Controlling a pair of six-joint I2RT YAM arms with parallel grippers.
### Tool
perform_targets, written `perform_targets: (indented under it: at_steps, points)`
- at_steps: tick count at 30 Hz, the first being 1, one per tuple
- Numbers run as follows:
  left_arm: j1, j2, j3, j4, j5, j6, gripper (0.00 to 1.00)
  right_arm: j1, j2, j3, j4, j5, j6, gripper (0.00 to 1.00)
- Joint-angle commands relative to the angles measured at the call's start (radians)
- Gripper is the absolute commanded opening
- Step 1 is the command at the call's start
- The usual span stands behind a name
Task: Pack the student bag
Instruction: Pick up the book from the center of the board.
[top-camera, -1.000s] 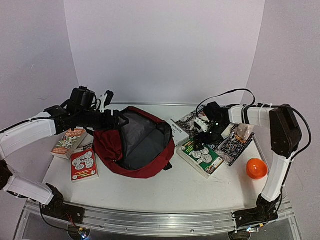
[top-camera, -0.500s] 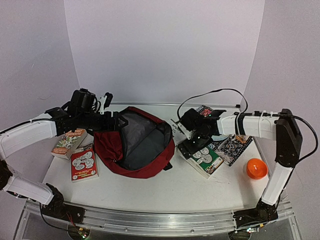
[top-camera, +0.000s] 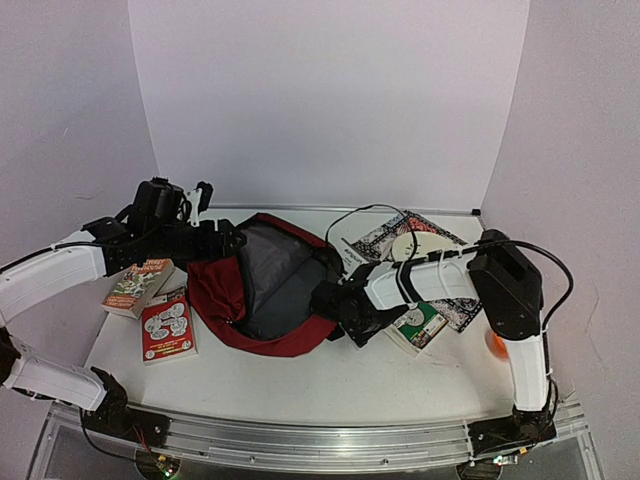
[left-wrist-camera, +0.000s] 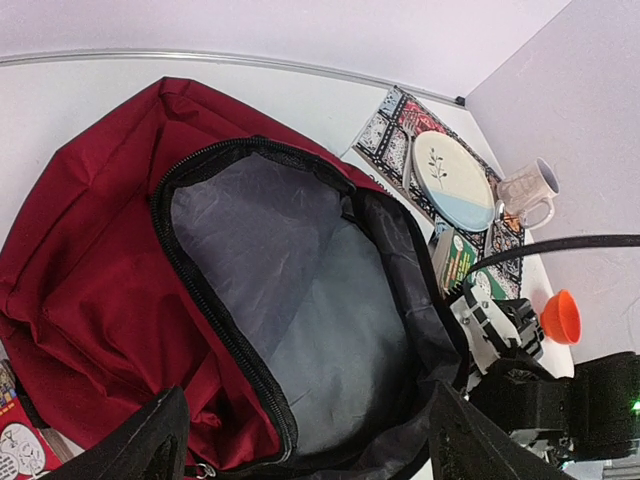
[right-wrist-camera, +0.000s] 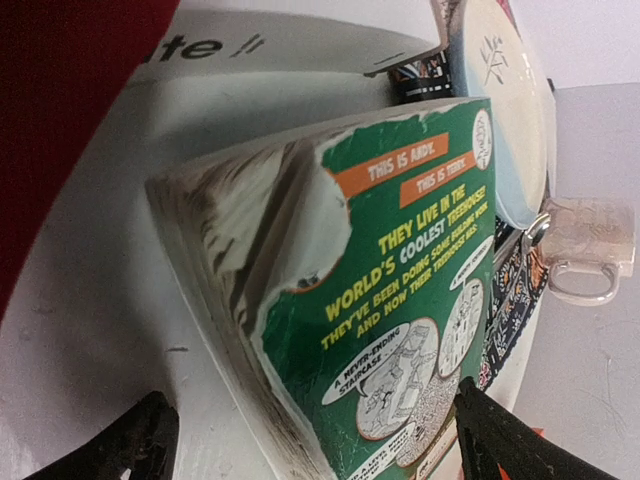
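The student bag (top-camera: 265, 295) lies unzipped in the middle of the table, its grey lining (left-wrist-camera: 300, 300) showing. My left gripper (top-camera: 228, 243) hovers at the bag's far left rim. In the left wrist view it (left-wrist-camera: 320, 450) is open wide, with the bag's mouth between its fingers (left-wrist-camera: 150, 445). My right gripper (top-camera: 365, 318) is low by the bag's right edge, at the near left end of a green book (top-camera: 420, 325). In the right wrist view it (right-wrist-camera: 315, 455) is open, with the green book (right-wrist-camera: 400, 300) just ahead between its fingers (right-wrist-camera: 510, 450), its cover corner torn.
Two books (top-camera: 165, 325) (top-camera: 135, 282) lie left of the bag. A plate (top-camera: 420, 243) and a mug (left-wrist-camera: 525, 190) sit on a patterned mat (top-camera: 462, 300) at the back right. A white book (top-camera: 355, 258) lies beside the bag. An orange cup (left-wrist-camera: 560, 315) is at the right.
My right arm has swung left from the mat and plate to the green book's end beside the bag. The left arm has barely moved.
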Motion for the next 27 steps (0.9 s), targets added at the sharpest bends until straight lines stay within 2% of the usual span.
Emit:
perform_targets:
  at_steps: [1, 6, 11, 14, 21, 23, 27]
  points:
    - [0.0, -0.046, -0.002, 0.018, -0.04, -0.006, 0.84, 0.006, 0.071, 0.048, -0.12, 0.129, 0.113, 0.96]
    - [0.0, -0.047, -0.001, 0.017, -0.049, -0.004, 0.84, 0.007, 0.145, 0.083, -0.123, 0.169, 0.107, 0.95]
    - [-0.001, -0.047, 0.003, 0.015, -0.051, -0.002, 0.84, 0.006, 0.195, 0.103, -0.129, 0.191, 0.101, 0.87]
    - [0.0, -0.046, 0.008, 0.015, -0.054, -0.001, 0.84, 0.007, 0.197, 0.107, -0.131, 0.193, 0.099, 0.7]
    - [-0.001, -0.041, 0.018, 0.013, -0.045, -0.001, 0.84, 0.009, 0.102, 0.095, -0.134, 0.155, 0.051, 0.2]
    - [0.0, -0.039, 0.023, 0.012, -0.04, 0.0, 0.84, 0.009, 0.056, 0.093, -0.137, 0.134, 0.027, 0.13]
    - [-0.001, -0.026, 0.031, 0.012, -0.028, 0.0, 0.84, 0.009, -0.037, 0.104, -0.153, 0.084, -0.018, 0.06]
